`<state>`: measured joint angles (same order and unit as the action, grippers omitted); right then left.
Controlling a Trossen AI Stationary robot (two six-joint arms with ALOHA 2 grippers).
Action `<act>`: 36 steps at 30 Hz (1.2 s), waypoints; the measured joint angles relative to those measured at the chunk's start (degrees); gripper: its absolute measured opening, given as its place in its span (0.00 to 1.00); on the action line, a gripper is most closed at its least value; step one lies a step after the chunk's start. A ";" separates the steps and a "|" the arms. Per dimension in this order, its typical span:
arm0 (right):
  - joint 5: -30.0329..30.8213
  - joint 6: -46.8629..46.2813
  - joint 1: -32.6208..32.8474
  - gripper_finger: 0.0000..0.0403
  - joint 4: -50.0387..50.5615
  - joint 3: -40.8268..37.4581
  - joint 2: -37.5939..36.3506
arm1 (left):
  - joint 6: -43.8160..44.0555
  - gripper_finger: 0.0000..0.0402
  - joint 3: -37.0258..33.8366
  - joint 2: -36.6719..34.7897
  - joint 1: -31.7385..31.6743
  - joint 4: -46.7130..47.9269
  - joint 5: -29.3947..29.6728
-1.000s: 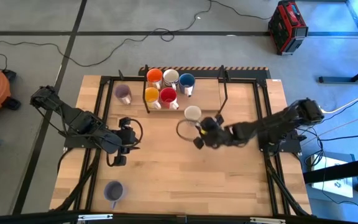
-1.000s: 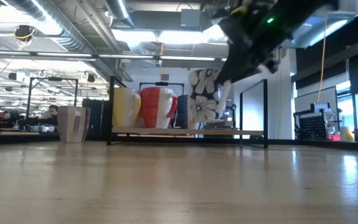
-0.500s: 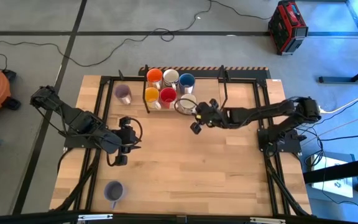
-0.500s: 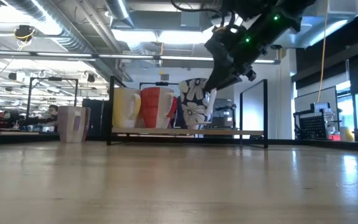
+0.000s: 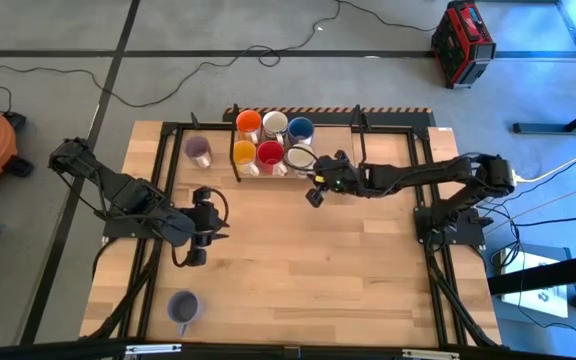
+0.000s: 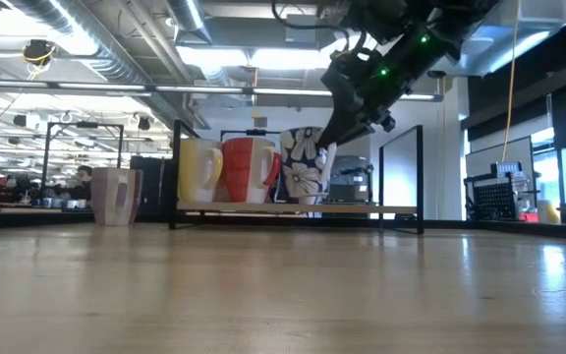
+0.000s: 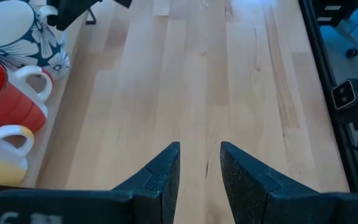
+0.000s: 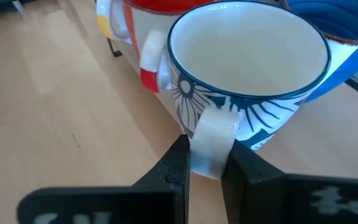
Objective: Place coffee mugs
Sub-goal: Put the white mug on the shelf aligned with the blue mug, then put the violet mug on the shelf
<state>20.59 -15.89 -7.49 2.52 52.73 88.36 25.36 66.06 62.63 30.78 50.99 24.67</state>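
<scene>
Since a second ago, my right gripper (image 5: pixel 315 185) has carried the flower-patterned mug (image 5: pixel 299 159) from mid-table to the far rack (image 6: pixel 293 207), clenched on its handle (image 8: pixel 211 142). It sits just right of the red mug (image 5: pixel 270 153), near side of the blue mug (image 5: pixel 300 130), so release must back away toward open wood on the near right. Left gripper (image 5: pixel 194 247) waits mid-left, fingers parted, empty; two purple mugs (image 5: pixel 198 150) (image 5: pixel 182 307) lie closer to it.

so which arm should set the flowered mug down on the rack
Right. Its end effector is shut on the flowered mug's handle, beside the red mug. The left end effector sits mid-table, holding nothing.
</scene>
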 joint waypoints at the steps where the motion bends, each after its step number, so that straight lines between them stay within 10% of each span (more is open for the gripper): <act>1: -0.20 0.40 -0.45 0.10 0.00 0.00 0.00 | 0.00 0.27 0.00 0.00 -0.02 -0.33 0.02; 23: -1.16 2.37 -1.65 0.10 -5.57 0.02 3.58 | -0.50 0.27 0.00 0.00 0.00 -0.95 0.36; 36: -0.66 2.17 -1.55 0.40 -5.27 0.09 3.56 | -0.52 0.27 0.00 0.00 0.00 -0.95 0.37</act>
<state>19.93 -13.72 -9.04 -2.75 52.82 91.92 24.84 66.06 62.63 30.78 50.04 25.04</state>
